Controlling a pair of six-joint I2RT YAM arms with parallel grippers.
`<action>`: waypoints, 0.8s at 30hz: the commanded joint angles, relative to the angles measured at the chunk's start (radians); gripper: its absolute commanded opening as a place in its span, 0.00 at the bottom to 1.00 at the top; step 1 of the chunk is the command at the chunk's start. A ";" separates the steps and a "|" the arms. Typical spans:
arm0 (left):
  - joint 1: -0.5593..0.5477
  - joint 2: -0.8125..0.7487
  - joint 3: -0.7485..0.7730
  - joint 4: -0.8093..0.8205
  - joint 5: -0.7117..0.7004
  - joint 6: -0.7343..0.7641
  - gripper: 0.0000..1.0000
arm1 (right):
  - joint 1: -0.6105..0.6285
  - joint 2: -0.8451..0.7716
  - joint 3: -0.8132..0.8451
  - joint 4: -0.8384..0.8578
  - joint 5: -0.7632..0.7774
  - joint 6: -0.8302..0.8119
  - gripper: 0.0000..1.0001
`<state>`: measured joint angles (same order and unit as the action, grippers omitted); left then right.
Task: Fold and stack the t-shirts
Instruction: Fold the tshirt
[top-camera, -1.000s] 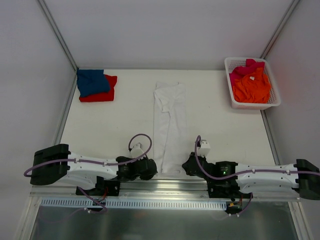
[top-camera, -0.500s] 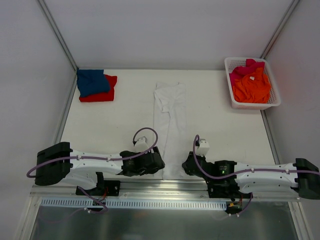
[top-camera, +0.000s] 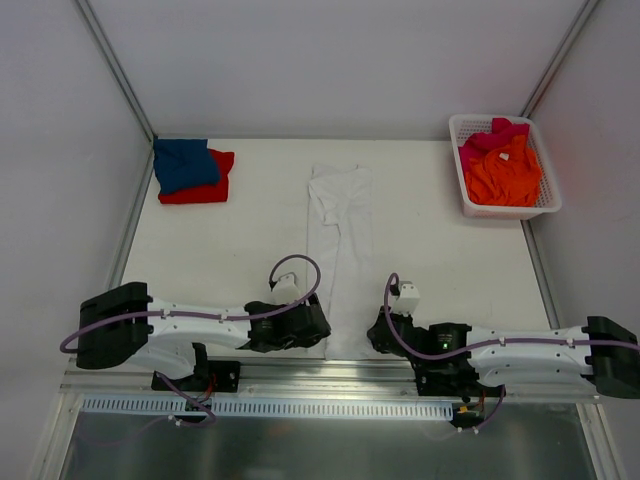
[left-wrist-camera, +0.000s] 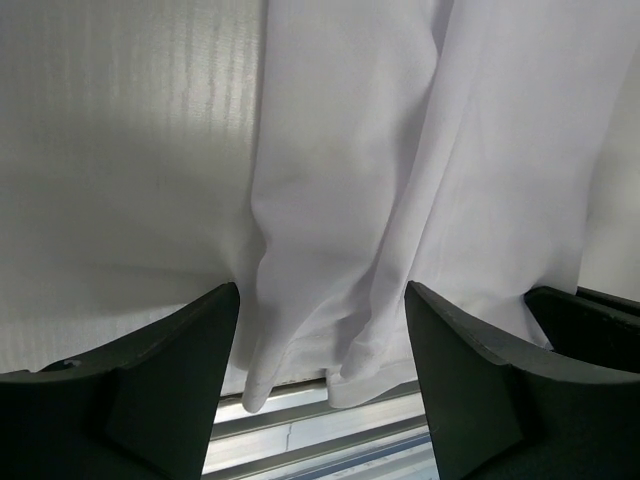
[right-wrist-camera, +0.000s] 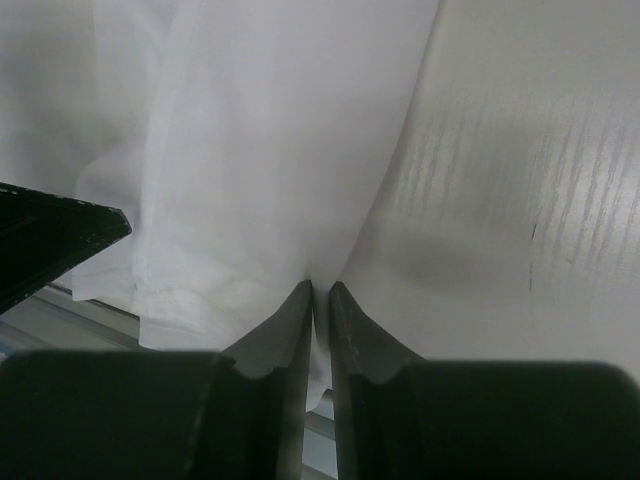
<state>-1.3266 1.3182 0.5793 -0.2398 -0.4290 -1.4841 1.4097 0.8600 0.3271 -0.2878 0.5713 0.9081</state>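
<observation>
**Done.** Dark blue folded cloth t-shirt (top-camera: 185, 163) lying on top of a red folded cloth t-shirt (top-camera: 212, 188), the pair forming a stack at the far left corner of the white counter (top-camera: 230, 250).

**In hand.** Large white cloth t-shirt (top-camera: 340, 250), lying mid-counter as a long narrow strip running from far to near, its near hem at the counter's front edge. Judged folded lengthwise, with the crosswise folds yet to be made.
- Left fingers (left-wrist-camera: 170, 370): spread wide, one either side of the hem's left corner, cloth between them but not gripped.
- Right fingers (right-wrist-camera: 280, 345): almost fully closed, pinching a thin fold at the hem's right edge.

**Left.** Orange crumpled cloth t-shirt (top-camera: 505, 170) and pink crumpled cloth t-shirt (top-camera: 492, 130), both unfolded inside the white plastic lattice basket (top-camera: 510, 211) at the far right corner.

**Progress, as judged.** Two of five shirts stacked, the third partway folded, two not begun. Roughly the midpoint.
</observation>
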 joint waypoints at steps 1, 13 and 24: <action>0.007 0.085 -0.027 -0.053 0.010 0.008 0.70 | 0.002 0.019 -0.007 0.032 0.004 0.020 0.16; 0.006 0.141 -0.001 -0.023 0.036 0.025 0.31 | 0.002 0.070 -0.028 0.085 -0.008 0.034 0.00; 0.006 0.115 -0.006 -0.024 0.030 0.031 0.01 | 0.002 0.093 -0.008 0.105 -0.008 0.011 0.00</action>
<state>-1.3266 1.4220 0.5999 -0.1558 -0.4202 -1.4822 1.4097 0.9531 0.2966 -0.1944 0.5564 0.9241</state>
